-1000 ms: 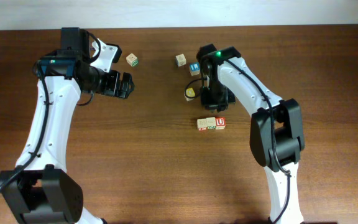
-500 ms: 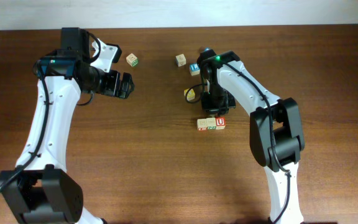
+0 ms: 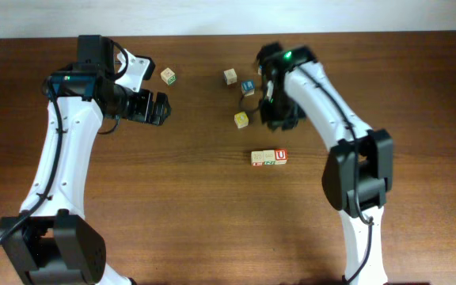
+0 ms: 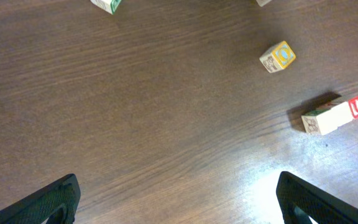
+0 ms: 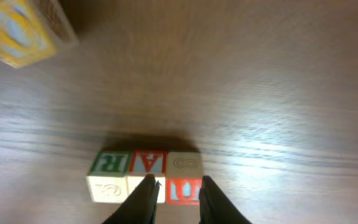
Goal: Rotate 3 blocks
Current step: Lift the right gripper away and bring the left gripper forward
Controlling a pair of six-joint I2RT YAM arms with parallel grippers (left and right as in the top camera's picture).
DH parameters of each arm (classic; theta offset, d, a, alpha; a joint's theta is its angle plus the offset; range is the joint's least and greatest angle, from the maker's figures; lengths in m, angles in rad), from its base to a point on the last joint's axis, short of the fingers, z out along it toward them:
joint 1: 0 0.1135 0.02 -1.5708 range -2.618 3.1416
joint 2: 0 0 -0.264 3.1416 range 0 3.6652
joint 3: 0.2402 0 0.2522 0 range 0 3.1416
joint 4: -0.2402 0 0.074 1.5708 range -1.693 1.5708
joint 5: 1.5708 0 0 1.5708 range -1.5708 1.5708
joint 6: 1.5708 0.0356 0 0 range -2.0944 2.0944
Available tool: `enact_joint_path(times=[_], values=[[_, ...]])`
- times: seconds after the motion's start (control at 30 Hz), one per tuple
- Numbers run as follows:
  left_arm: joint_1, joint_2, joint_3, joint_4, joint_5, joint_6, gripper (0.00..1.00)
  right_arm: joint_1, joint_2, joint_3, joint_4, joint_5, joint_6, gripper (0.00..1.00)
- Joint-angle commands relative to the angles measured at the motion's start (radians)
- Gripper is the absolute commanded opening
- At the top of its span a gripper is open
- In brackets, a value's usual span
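Right gripper (image 5: pixel 176 185), narrowly parted and empty, is partly hiding three small wooden alphabet cubes (image 5: pixel 146 163); left gripper (image 4: pixel 176 186) is gaping wide.

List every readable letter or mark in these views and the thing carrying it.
"R", green: left-end wooden cube in the row.
"A", red: middle wooden cube.
"U", white on red: right-end wooden cube.
Yellow-faced wooden cube, other loose cubes: too blurred or small to read.

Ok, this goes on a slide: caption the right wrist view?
Right fingers slightly apart and empty, a row of three touching alphabet blocks beyond them, a blurred yellow cube upper left.
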Motion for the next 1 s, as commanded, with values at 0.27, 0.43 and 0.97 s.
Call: enact_joint_path(times=[0.27, 0.43, 0.97], values=[[0.003, -0.002, 0.021, -0.002, 0.014, 0.002, 0.99, -0.084, -0.319, 0.199, -0.262, -0.080, -0.108, 0.24], [0.003, -0.002, 0.021, -0.002, 0.014, 0.002, 0.99, -0.079, -0.616, -0.038, -0.261, -0.060, -0.101, 0.24], [-0.042, 0.021, 0.017, 0.029, 0.329, -0.031, 0.73, -0.428, -0.714, -0.969, 0.404, -0.426, -0.185, 0.30]])
